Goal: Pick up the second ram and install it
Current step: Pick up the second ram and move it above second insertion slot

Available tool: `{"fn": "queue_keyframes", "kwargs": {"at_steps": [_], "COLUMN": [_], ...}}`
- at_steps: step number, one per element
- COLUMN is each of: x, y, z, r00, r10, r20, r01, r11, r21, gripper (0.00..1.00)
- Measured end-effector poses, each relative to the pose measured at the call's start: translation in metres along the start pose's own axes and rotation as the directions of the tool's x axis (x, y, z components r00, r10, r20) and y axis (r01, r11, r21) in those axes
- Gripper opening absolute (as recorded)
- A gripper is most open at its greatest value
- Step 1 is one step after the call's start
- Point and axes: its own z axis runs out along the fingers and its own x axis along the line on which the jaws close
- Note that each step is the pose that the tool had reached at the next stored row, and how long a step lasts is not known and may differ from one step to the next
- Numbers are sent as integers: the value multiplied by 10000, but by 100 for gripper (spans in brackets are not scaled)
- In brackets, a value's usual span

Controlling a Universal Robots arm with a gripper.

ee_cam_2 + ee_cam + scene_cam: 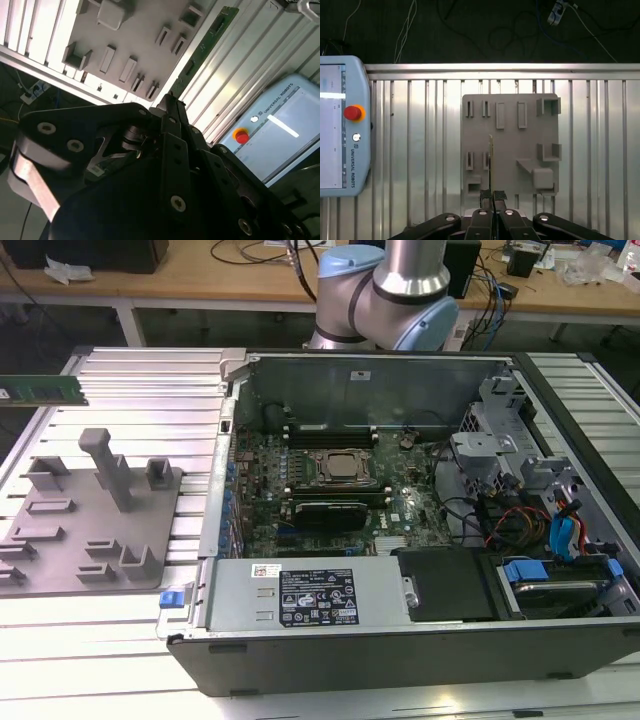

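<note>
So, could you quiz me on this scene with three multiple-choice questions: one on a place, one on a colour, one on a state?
1. Where is the green memory stick? A in the tool, outside the computer case; B plugged in inside the case; C on the floor.
2. What colour is the round button on the pendant? A green; B red; C yellow.
3. The case is: A shut; B upside down; C open.
Answers: 1 A, the first wrist view shows the tool clamped on it; 2 B, red in both wrist views; 3 C, its motherboard lies in sight.
</note>
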Motion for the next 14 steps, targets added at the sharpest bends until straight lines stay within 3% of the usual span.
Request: {"fn": "queue_keyframes", "kwargs": {"at_steps": [5,10,14], "x": [1,2,2], "y": [-181,-527,-723], "z": [-7,-19,-26], "r00": [10000,10000,10000], "r10": [-1,0,0], "r20": [0,0,0], "r01": [1,0,0], "r11": [10000,10000,10000], "r21": [-1,0,0], "gripper": [9,9,9]}}
